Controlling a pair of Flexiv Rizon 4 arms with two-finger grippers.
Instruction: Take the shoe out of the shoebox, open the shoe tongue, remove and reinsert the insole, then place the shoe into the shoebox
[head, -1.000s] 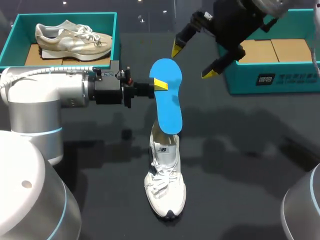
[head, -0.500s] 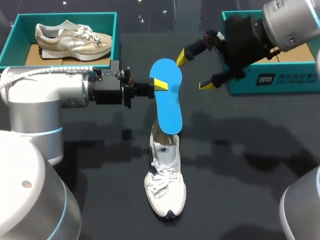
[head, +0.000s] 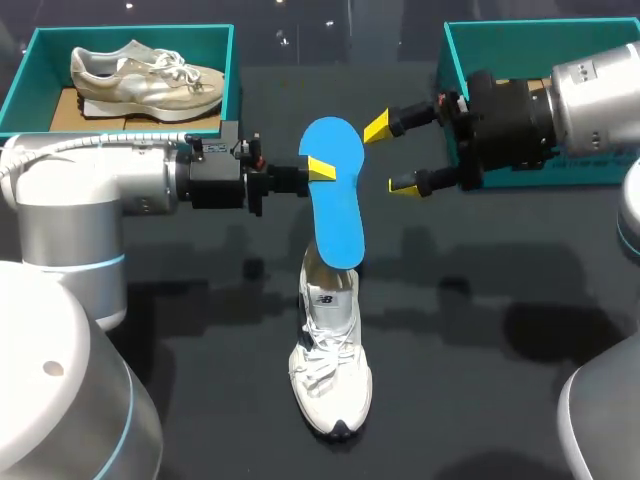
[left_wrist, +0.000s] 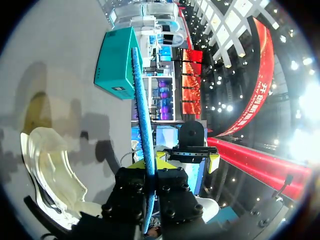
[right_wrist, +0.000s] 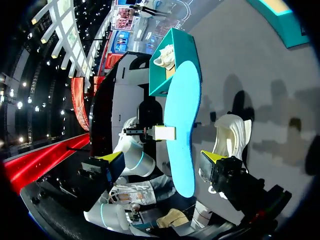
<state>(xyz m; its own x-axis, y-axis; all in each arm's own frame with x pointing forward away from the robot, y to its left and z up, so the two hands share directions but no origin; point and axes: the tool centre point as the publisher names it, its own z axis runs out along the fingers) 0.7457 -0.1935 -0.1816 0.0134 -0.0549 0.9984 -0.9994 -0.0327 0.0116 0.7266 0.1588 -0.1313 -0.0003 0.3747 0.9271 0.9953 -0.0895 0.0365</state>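
My left gripper (head: 320, 168) is shut on the edge of a blue insole (head: 333, 195), held upright above a white shoe (head: 330, 365) that lies on the dark table with its toe toward the front. In the left wrist view the insole (left_wrist: 142, 120) shows edge-on, clamped in my left gripper (left_wrist: 148, 172), with the shoe (left_wrist: 50, 165) below. My right gripper (head: 391, 155) stands open just right of the insole's upper end, not touching it. In the right wrist view the insole (right_wrist: 182, 130) stands ahead of my right gripper (right_wrist: 161, 157), the shoe (right_wrist: 230, 135) behind it.
A teal box (head: 28, 60) at the back left holds a second, beige shoe (head: 145, 75). A teal shoebox (head: 500, 28) with a cardboard floor stands at the back right, behind my right arm. Dark bare table lies around the white shoe.
My right arm has swung down and turned, bringing its open gripper level with the insole's upper end on the right. The left arm, insole and shoe have stayed still.
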